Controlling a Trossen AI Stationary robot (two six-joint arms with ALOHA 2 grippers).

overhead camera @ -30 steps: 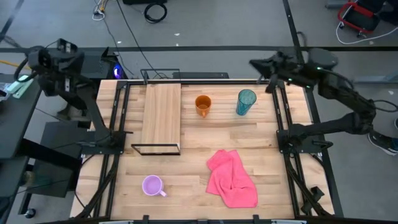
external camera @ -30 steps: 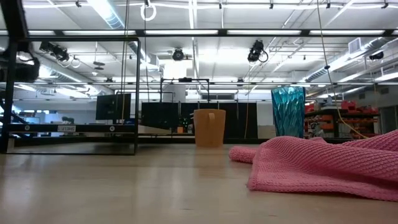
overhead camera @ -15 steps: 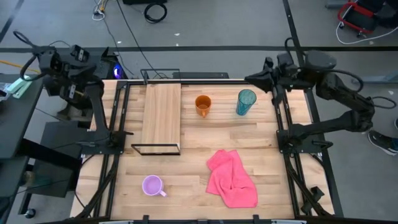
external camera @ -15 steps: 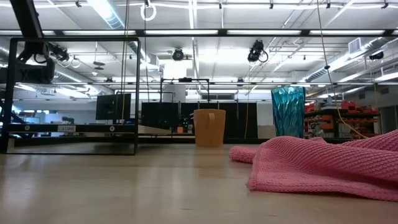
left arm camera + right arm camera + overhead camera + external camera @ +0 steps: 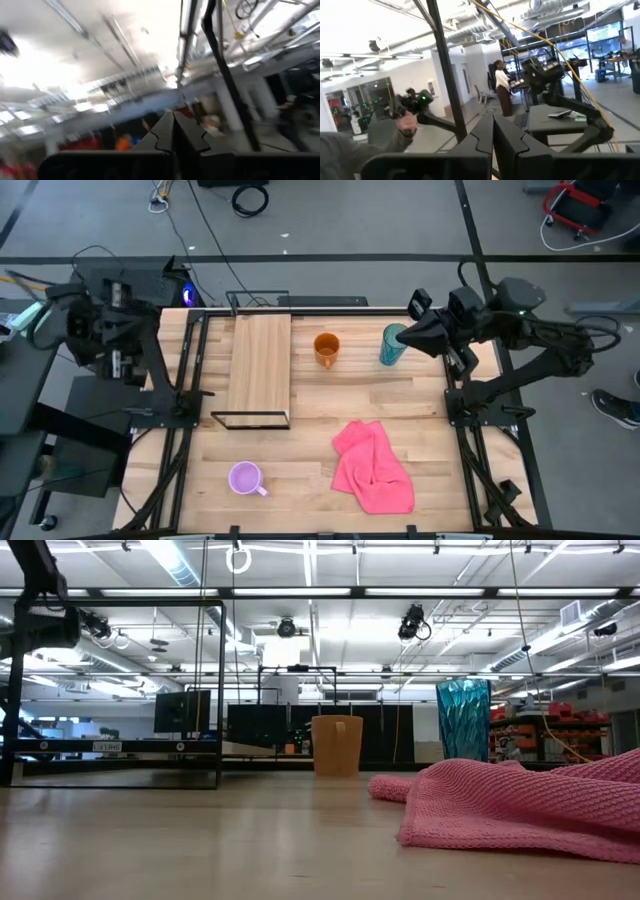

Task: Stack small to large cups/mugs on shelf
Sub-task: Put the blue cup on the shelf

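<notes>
A small lilac mug stands near the table's front left. An orange mug and a teal tumbler stand upright on the tabletop at the far side. The light-wood shelf on its black frame stands at the far left with nothing on it. My left gripper is shut and raised beyond the table's left edge. My right gripper is shut, high above the far right, its tip over the tumbler in the high view.
A crumpled pink cloth lies on the table at the front right. Black frame rails run along both sides of the table. A person stands in the room beyond.
My right gripper has swung from the far right corner toward the table's near edge, ending over the tumbler. My left arm has turned and moved toward the table's front, still beyond the table's left edge. The mugs, tumbler, shelf and cloth have not moved.
</notes>
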